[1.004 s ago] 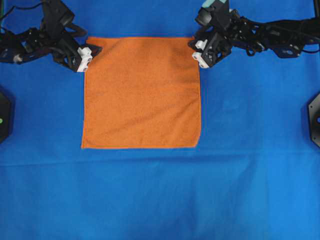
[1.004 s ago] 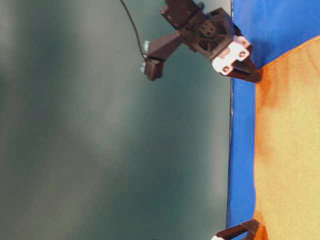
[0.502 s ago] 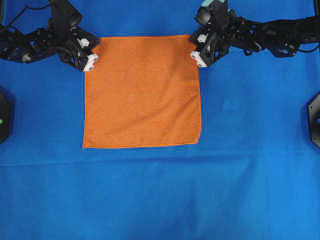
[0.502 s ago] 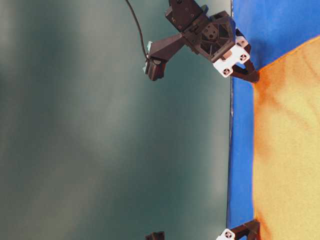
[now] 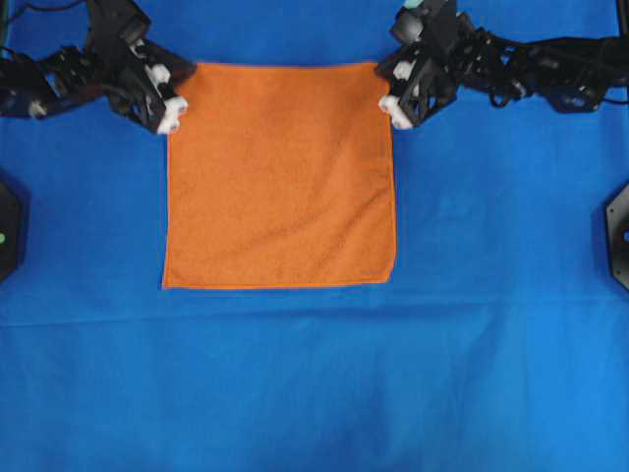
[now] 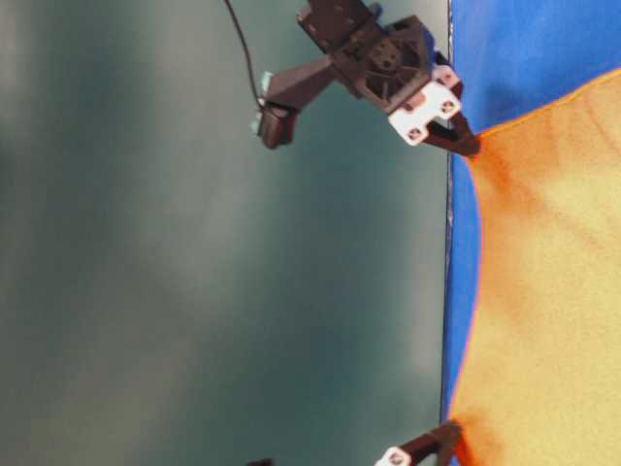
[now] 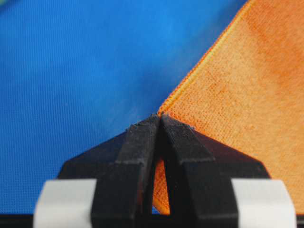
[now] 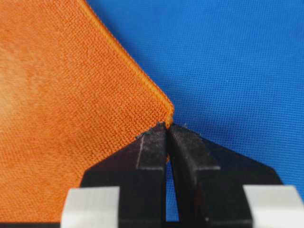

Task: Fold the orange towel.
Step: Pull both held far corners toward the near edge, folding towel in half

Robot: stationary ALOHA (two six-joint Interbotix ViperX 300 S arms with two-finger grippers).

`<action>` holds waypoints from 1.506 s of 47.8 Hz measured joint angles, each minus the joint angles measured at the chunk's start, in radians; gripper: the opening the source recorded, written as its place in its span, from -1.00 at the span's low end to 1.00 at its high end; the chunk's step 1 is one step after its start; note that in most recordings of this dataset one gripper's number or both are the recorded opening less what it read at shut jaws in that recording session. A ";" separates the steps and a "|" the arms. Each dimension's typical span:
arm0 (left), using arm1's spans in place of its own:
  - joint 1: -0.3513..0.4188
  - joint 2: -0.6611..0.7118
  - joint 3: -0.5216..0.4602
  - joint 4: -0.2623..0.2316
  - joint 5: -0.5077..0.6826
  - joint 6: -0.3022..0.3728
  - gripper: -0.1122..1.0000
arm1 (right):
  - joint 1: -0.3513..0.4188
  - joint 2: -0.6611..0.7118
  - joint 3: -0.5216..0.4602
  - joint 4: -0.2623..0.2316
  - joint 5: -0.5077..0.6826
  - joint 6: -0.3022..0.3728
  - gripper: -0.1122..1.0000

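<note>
Where the blue cloth (image 5: 314, 383) covers the whole work surface, the orange towel (image 5: 280, 177), spread open as a single square layer, far edge toward the arms, near edge roughly mid-table. At the far left corner, the left gripper (image 5: 175, 96): black fingers pressed tip to tip, a pinch of orange hem caught between them, plain in the left wrist view, where the left gripper (image 7: 159, 118) meets right on the corner of the orange towel (image 7: 237, 109) and a sliver of orange shows in the gap lower down between the fingers. At the far right corner, the right gripper (image 5: 391, 96), likewise clamped tight on cloth; in the right wrist view the right gripper (image 8: 166, 127) closed on the very tip of the corner of the orange towel (image 8: 61, 109), hem just poking above the tips. Both arms reaching in from the outer top edges of the overhead view, white finger mounts turned toward the towel. From table level, the two held corners drawn up slightly off the blue cloth (image 6: 505, 58), towel edge sagging between them in a shallow curve, the upper of the two grippers in full view and the other cut off at the bottom edge. Rest of the towel lying flat, hem straight along the sides and near edge.
</note>
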 measured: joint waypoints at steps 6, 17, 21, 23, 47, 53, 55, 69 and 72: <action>-0.015 -0.038 0.009 0.000 0.026 0.000 -0.78 | 0.008 -0.023 0.012 0.002 0.000 0.000 -0.77; -0.080 -0.063 0.018 0.000 0.107 0.000 -0.78 | 0.044 -0.028 0.015 0.002 0.005 0.002 -0.77; -0.114 -0.080 0.021 0.000 0.160 0.000 -0.78 | 0.071 -0.041 0.025 0.002 0.018 0.003 -0.77; -0.135 -0.091 0.023 0.000 0.190 0.000 -0.78 | 0.087 -0.052 0.031 0.002 0.031 0.005 -0.77; -0.548 -0.202 0.058 0.000 0.403 -0.100 -0.78 | 0.420 -0.178 0.126 0.002 0.147 0.121 -0.77; -0.644 -0.218 0.058 0.000 0.408 -0.183 -0.78 | 0.497 -0.198 0.141 0.003 0.149 0.169 -0.77; -0.676 -0.219 0.058 0.000 0.408 -0.207 -0.78 | 0.523 -0.201 0.144 0.003 0.149 0.187 -0.77; -0.778 -0.187 0.057 0.002 0.408 -0.279 -0.78 | 0.601 -0.201 0.147 0.003 0.149 0.242 -0.77; -0.775 -0.175 0.055 0.002 0.405 -0.278 -0.78 | 0.598 -0.199 0.146 0.003 0.149 0.242 -0.77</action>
